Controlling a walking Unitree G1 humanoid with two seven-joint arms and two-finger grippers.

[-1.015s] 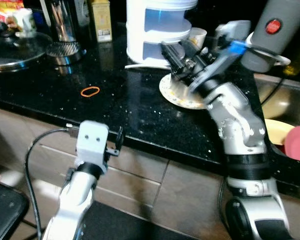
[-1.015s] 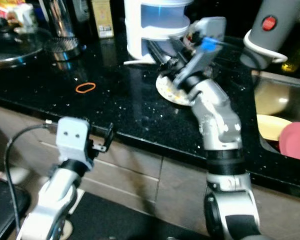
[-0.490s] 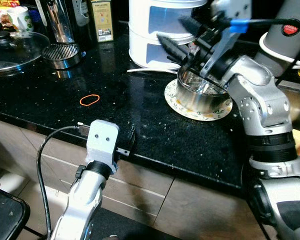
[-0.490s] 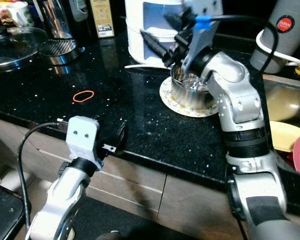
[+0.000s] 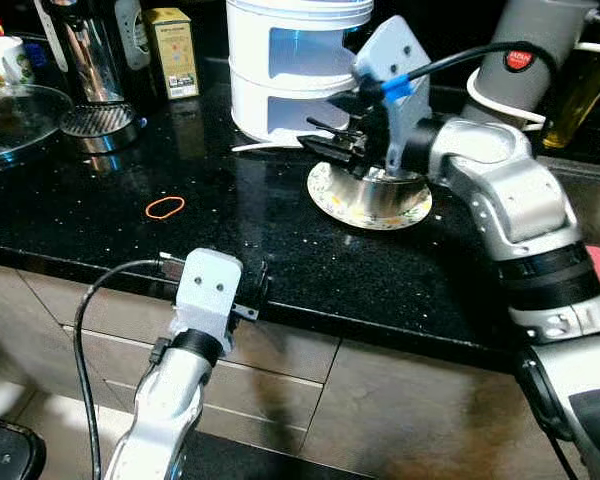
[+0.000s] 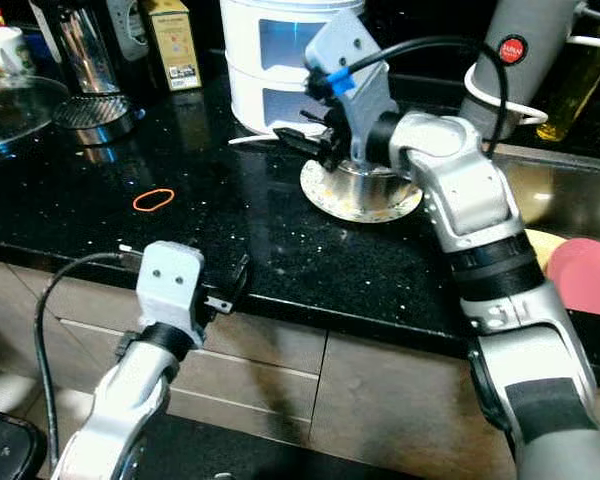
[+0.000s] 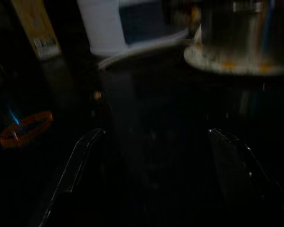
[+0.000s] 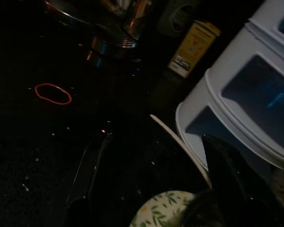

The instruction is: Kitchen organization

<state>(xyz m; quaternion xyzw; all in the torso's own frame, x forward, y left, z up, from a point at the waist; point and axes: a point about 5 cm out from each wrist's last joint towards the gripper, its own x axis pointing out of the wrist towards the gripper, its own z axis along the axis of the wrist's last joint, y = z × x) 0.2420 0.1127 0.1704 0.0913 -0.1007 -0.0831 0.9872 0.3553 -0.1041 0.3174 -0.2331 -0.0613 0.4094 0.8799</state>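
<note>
Steel shows at the middle of the scene: a small metal bowl (image 5: 388, 184) sits on a leaf-patterned plate (image 5: 365, 205), the pair resting on the black speckled counter (image 5: 280, 250) just in front of the white tiered container (image 5: 298, 60). We see our right gripper (image 5: 332, 146) at the bowl's left rim, lower than it was half a second ago, when it hung above the bowl with the fingers reaching over it. Its two black fingers stand apart, one beside the bowl and one out over the counter, closed on nothing. Bowl and plate keep the same place against the container as before, so only the arm and our own viewpoint have changed.

We read this as the end of a placing or a fresh approach, we cannot tell which; either way the bowl is free on the plate and the next grasp has to start anew.

Our left gripper (image 5: 255, 297) hangs idle at the counter edge, and its wrist view shows the fingers spread wide, looking across the dark stone at the plate.

An orange rubber band (image 5: 165, 207) lies loose on the counter, well apart from the plate. Toward the back left stand a yellow box (image 5: 171, 52) and a steel strainer (image 5: 100, 118), untouched, and a glass lid (image 5: 5, 105) rests at the far left.
</note>
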